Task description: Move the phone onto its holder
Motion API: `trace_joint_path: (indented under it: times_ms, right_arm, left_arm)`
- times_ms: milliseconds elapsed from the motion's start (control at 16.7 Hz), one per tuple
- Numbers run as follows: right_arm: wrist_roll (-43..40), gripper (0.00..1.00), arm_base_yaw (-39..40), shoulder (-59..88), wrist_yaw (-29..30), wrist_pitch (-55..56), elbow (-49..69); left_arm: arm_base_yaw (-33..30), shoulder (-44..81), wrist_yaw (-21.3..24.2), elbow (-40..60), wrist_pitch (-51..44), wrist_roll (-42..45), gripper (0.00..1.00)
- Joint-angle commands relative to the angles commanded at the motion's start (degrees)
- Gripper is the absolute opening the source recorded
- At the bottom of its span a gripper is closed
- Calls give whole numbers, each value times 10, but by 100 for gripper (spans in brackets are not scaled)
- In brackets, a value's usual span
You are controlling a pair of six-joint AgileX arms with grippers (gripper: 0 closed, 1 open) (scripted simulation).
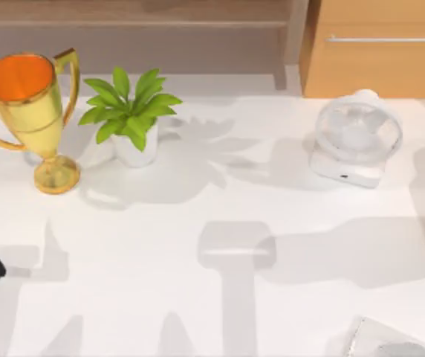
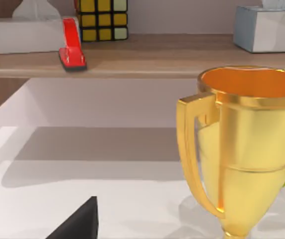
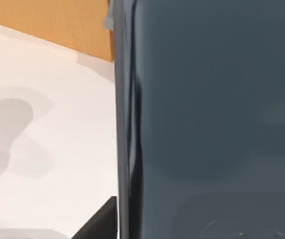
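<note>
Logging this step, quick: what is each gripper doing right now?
Left gripper: beside the trophy; fingers cannot be told.
Right gripper: right up against the phone; whether it grips it cannot be told.

Table layout, referenced to the potted green leafy plant (image 1: 129,119).
Gold metal trophy (image 1: 33,111) just left of it; white round desk fan (image 1: 354,137) well right.

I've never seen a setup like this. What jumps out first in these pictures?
The shiny gold trophy with an orange-lined cup stands at the white table's far left, with a leafy green plant in a white pot just to its right. A small white desk fan sits toward the far right. In the right wrist view, a dark glossy phone slab looms very close to the camera.
</note>
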Motion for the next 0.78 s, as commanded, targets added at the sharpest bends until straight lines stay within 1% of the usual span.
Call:
trace_joint_path:
  times_ms: [420,480,780]
  right_arm:
    - [0,98,0,0,0,0,0]
    - [0,100,0,0,0,0,0]
    - [0,100,0,0,0,0,0]
  left_arm:
    - [0,0,0,0,0,0,100]
    - [0,0,0,0,0,0,100]
    - [0,0,0,0,0,0,100]
